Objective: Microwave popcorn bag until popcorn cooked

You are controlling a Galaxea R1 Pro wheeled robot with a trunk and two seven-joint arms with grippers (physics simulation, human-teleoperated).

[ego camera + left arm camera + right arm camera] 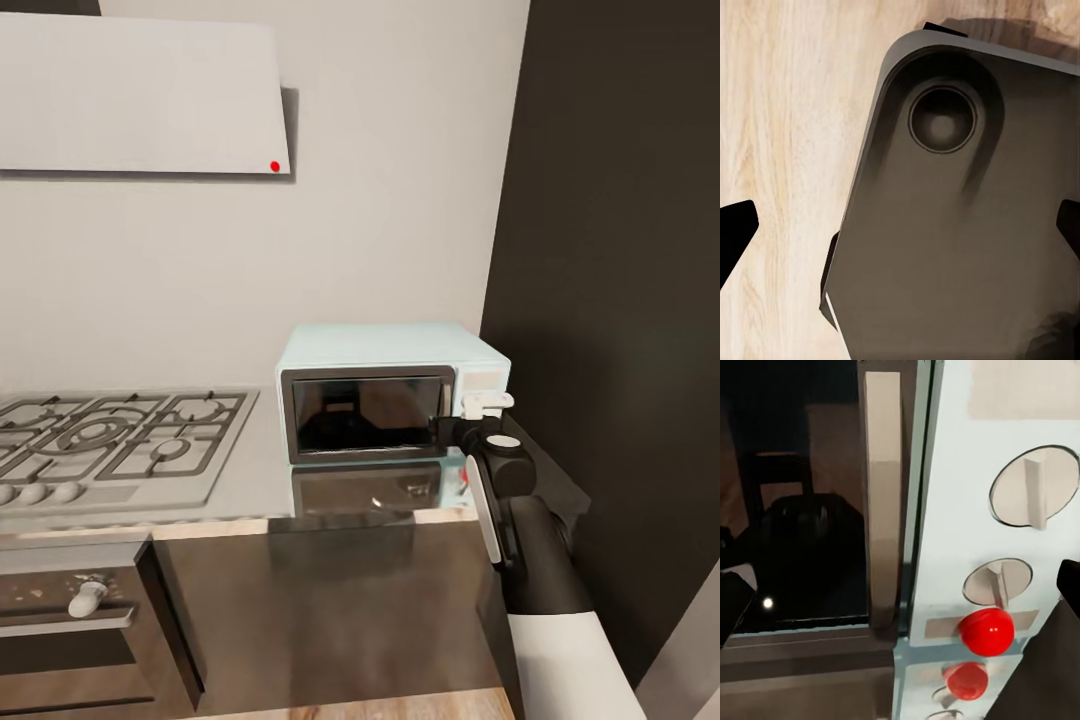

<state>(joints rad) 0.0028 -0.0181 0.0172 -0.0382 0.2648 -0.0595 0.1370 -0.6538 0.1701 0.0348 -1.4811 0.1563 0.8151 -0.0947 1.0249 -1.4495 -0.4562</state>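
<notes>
We have our right gripper (487, 404) held up against the control side of the microwave (390, 390), which sits on the bench (255, 470) at its right end, just beside the dark wall panel (610, 300) and well apart from the gas hob (110, 440) on the left. We judge the arm is placed here because the next move concerns the panel or the door edge: in the right wrist view the camera looks straight at the door handle (883, 495), the two round knobs (1031, 487) and the red button (986, 631), with the dark glass door (795, 510) shut beside them. A second red spot lower down looks like the button mirrored in the glossy bench top. Our right fingers (735, 604) show as dark tips at opposite edges of that view, so they stand spread with nothing between them. Our left fingers (736, 229) show the same way, spread apart and empty, hanging over the wooden floor (787, 150) and a grey part of our own base (960, 225); we think this arm is simply parked. The popcorn bag is the hard part: behind the glass we make out a dark rounded mass, but reflections cover it and we cannot tell whether that is the bag or a mirrored shape. Whether the red button marks heating under way is also beyond what we can read.
</notes>
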